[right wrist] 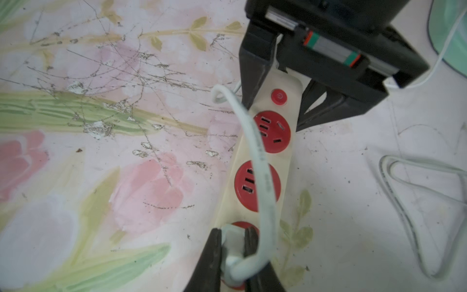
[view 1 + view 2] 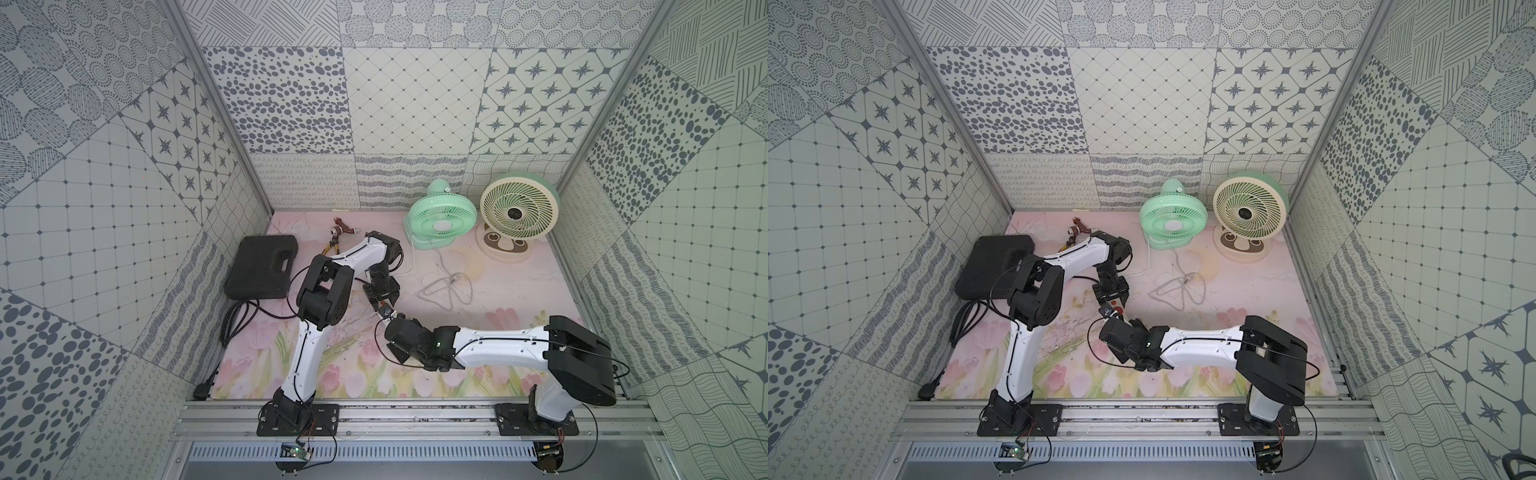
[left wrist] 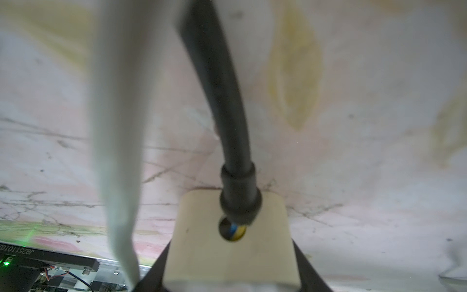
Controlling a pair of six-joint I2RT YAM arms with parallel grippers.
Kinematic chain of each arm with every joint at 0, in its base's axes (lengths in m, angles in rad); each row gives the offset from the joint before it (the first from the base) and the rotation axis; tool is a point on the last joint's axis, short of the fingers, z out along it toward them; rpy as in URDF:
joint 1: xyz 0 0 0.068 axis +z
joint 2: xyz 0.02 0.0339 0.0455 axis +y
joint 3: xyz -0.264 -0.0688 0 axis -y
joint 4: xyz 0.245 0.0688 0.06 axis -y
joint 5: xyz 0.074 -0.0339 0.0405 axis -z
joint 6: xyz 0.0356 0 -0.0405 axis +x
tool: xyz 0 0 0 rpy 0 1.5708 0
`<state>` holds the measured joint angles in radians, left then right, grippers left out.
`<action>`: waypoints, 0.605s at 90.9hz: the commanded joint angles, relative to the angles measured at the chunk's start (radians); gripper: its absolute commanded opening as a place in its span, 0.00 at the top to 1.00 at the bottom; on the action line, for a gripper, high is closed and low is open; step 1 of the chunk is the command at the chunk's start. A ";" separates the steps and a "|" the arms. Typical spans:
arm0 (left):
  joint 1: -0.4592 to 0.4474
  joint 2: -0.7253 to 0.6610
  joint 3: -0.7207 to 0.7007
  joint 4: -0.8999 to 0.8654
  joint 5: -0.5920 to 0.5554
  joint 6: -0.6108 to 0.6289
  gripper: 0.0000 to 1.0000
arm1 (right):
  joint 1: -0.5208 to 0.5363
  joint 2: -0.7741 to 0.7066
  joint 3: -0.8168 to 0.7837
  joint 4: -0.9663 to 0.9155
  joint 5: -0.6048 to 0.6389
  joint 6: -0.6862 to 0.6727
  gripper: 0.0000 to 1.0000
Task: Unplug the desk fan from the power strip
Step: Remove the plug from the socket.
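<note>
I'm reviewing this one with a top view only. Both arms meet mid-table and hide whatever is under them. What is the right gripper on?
Observer: In the right wrist view, the right gripper is shut on the white plug, at the third red socket from the switch on the power strip.
Operator: And the left gripper?
Observer: The left gripper has its jaws clamped across the strip's end, where the black cord enters, just past the red switch.

Floral tabletop [image 2: 519, 291]; on it green fan [image 2: 442, 220], cream fan [image 2: 515, 210], black case [image 2: 262, 266], power strip [image 1: 278, 131].
</note>
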<state>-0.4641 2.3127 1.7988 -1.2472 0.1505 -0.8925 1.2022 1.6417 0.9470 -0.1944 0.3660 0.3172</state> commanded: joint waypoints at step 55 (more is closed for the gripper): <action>0.003 0.080 -0.069 -0.035 -0.212 -0.065 1.00 | -0.178 -0.131 -0.110 0.270 -0.139 0.244 1.00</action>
<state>-0.4629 2.3135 1.7969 -1.2449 0.1722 -0.9752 1.0649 1.5436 0.8204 -0.0818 0.1234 0.5465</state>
